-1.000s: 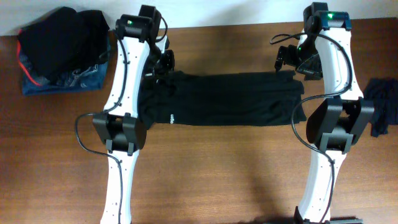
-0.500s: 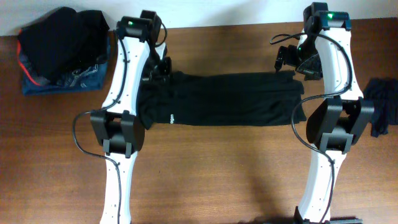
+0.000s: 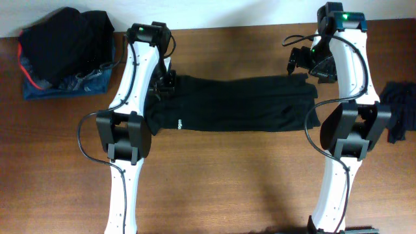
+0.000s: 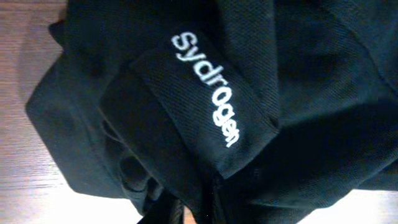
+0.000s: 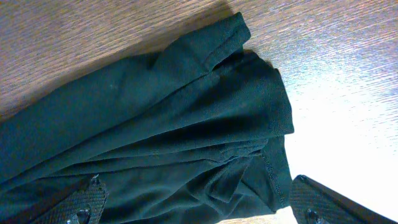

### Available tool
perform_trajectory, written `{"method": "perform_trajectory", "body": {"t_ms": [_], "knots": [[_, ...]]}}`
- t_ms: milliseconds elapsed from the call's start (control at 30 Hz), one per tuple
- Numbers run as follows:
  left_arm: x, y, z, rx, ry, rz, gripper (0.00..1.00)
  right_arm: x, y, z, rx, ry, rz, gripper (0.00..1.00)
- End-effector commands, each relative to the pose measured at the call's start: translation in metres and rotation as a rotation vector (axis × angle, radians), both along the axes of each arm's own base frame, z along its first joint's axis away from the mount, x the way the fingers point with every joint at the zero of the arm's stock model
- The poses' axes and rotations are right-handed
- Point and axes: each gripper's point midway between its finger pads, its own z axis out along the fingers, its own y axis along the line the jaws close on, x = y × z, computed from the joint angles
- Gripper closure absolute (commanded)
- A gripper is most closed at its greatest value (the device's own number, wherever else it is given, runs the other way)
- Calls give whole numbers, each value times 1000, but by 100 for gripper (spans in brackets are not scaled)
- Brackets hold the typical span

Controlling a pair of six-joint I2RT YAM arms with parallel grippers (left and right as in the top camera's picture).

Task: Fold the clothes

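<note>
shirt: the black T-shirt (image 3: 240,107) lies as a long band on the table (image 3: 227,188), one end beneath each of my claws, I judge so both can lift together.
right claw (image 5: 202,208): fingers spread wide, straddling the end below.
left claw (image 3: 166,84): close over the white lettering (image 4: 205,87); whether it is spread or closed, I cannot tell.
change: the left claw has slid onto the shirt; the right held.

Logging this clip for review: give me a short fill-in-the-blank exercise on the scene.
The T-shirt lies as a long ____ band across the table. Its white lettering reads ____. The right end effector is ____. The pile of clothes sits at the table's far ____ corner.
Missing: black; Sydrogen; open; left.
</note>
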Motion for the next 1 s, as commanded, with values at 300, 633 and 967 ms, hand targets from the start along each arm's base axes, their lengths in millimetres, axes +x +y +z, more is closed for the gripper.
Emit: {"method": "perform_trajectory", "body": {"t_ms": [300, 633, 967], "knots": [[4, 14, 36, 44, -88, -6, 4, 0, -3, 8, -14, -17, -5, 1], [23, 0, 114, -54, -341, -6, 16, 4, -2, 8, -11, -35, -6, 1], [37, -64, 68, -209, -341, -73, 75, 7, -2, 8, -12, -45, -6, 1]]}}
